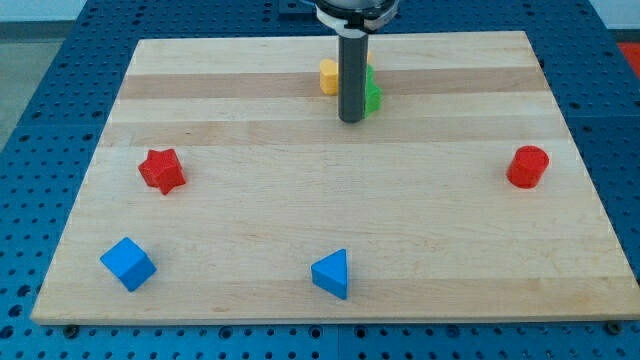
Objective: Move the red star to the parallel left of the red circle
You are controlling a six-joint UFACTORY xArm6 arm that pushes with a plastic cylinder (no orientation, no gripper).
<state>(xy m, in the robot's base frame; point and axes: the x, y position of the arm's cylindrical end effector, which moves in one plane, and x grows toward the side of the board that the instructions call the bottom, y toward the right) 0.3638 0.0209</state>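
Observation:
The red star (161, 170) lies on the wooden board (330, 250) at the view's left, about mid-height. The red circle, a short cylinder (527, 166), stands at the view's right at nearly the same height. My tip (351, 121) is at the view's top centre, far from both red blocks. It stands right in front of a yellow block (328, 76) and a green block (372, 95), partly hiding both so their shapes are unclear.
A blue cube (128, 264) lies at the view's bottom left, below the red star. A blue triangle (332, 274) lies at the bottom centre. The board rests on a blue perforated table (50, 90).

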